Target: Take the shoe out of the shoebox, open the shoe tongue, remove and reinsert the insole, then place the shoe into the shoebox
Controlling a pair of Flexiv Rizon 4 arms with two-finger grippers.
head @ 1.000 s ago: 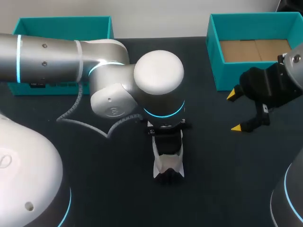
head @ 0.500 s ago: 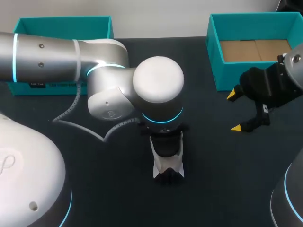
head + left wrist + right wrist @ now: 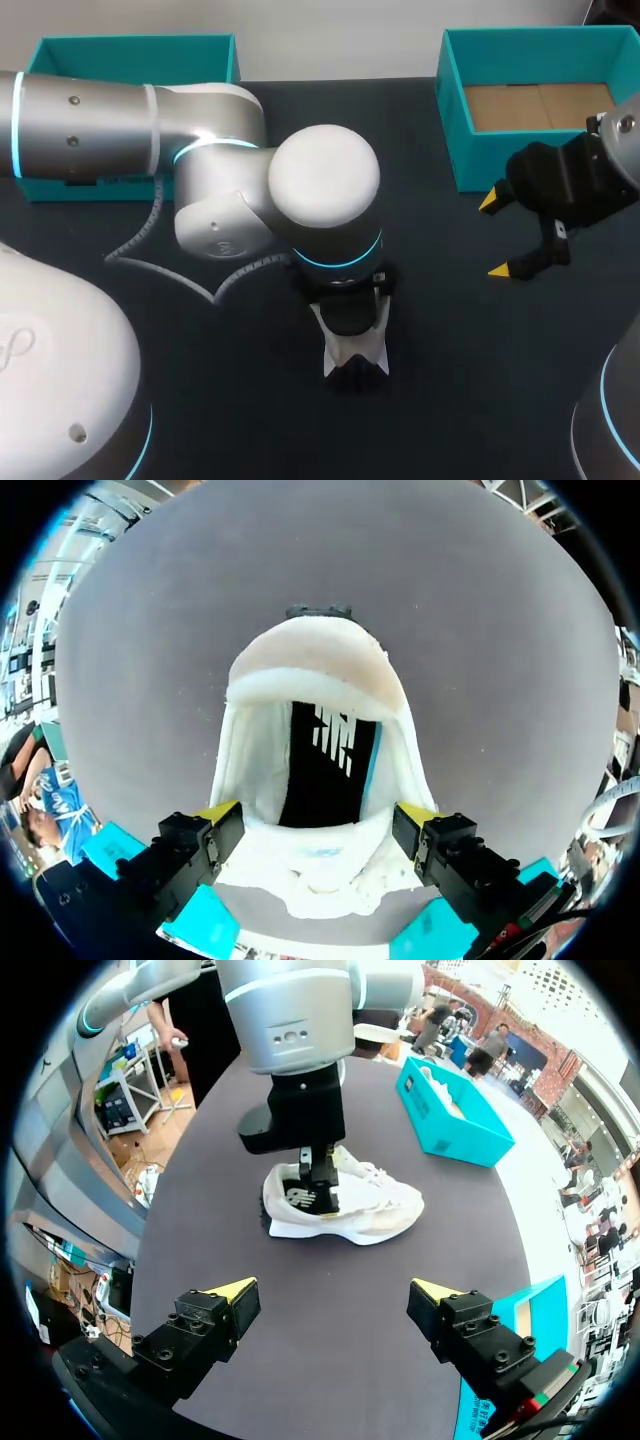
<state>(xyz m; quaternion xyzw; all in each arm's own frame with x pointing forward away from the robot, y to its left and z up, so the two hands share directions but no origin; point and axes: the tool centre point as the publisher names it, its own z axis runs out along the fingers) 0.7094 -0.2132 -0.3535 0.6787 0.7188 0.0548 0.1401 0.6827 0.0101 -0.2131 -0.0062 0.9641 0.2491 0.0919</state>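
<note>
A white shoe (image 3: 352,350) lies on its sole at the middle of the dark table, toe towards the table's back. My left gripper (image 3: 346,312) hangs over the tongue end of its opening, mostly hidden by the wrist. In the left wrist view this gripper (image 3: 316,816) is open, and its yellow fingertips (image 3: 218,812) flank the tongue end of the shoe's opening. A black insole (image 3: 325,770) shows inside the shoe's opening. My right gripper (image 3: 512,236) stands open to the shoe's right, well apart from it, with nothing between its fingers. Ahead of the right gripper (image 3: 332,1290), in its own view, lies the shoe (image 3: 350,1208).
A teal shoebox (image 3: 540,45) with a brown cardboard floor stands at the back right, just behind my right gripper. A second teal box (image 3: 130,55) stands at the back left, behind my left arm. A grey cable (image 3: 160,265) loops under that arm.
My left gripper has opened over the shoe's tongue. Its wrist has shifted slightly towards the table's front. The shoe and my right arm have not moved.
</note>
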